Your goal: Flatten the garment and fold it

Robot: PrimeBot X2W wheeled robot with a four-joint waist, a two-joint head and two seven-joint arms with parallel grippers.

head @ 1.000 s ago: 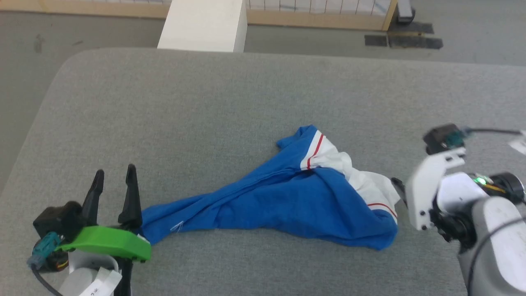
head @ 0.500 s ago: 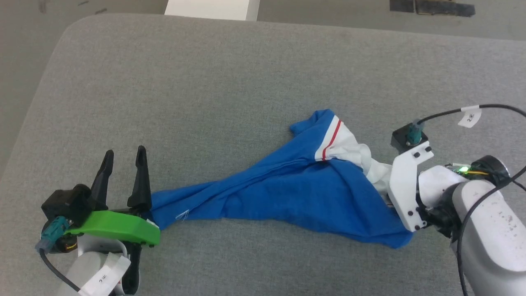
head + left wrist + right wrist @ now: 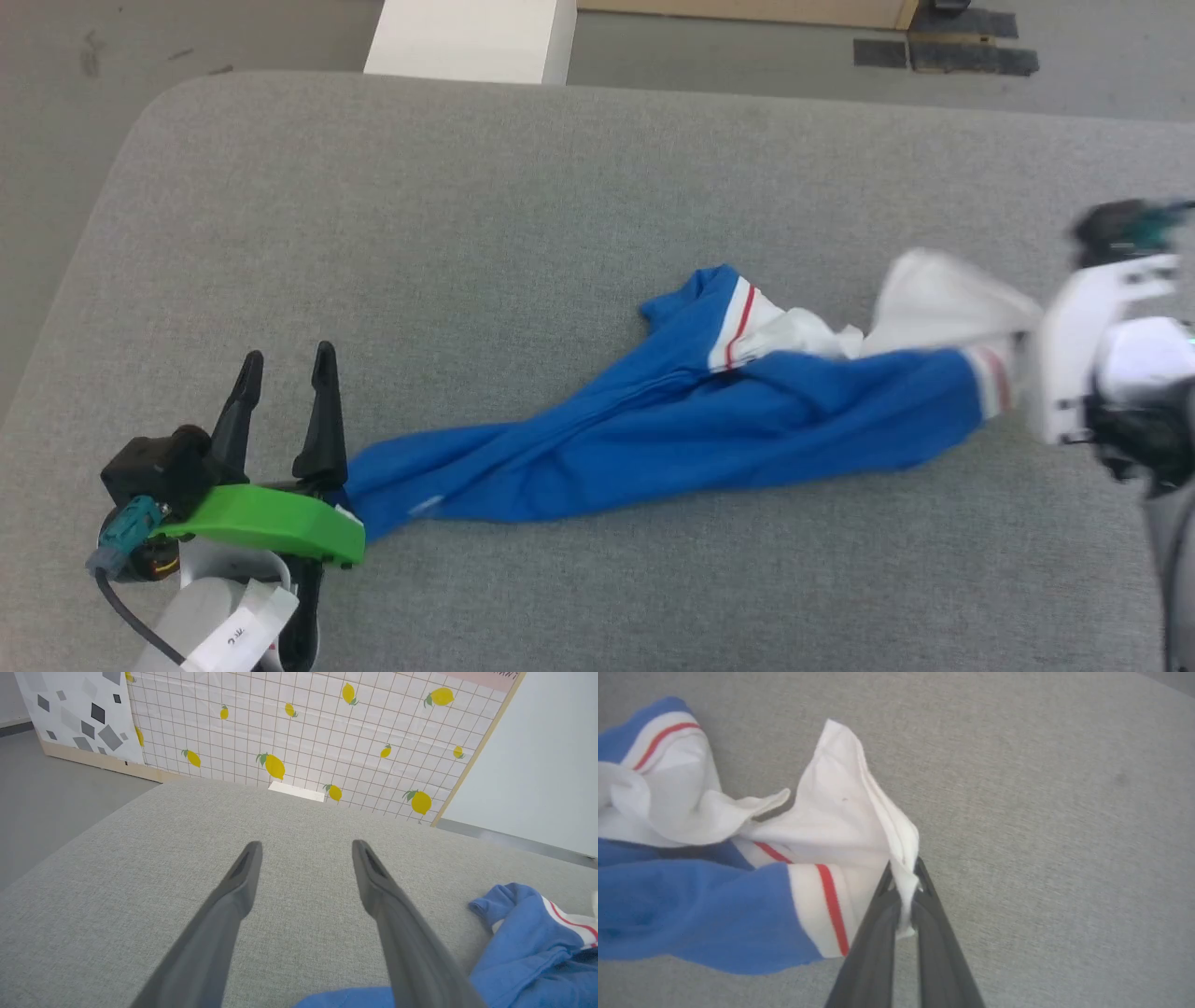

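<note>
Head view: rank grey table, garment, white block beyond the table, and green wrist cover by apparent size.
1. grey table
2. garment
3. white block and green wrist cover: about alike; the block is farther off and cropped, so unranked.

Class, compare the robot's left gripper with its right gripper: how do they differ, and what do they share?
1. The left gripper is open; the right gripper is shut.
2. The left gripper holds nothing between its fingers; the right gripper pinches a white edge of the garment.
Both have two long dark fingers.
</note>
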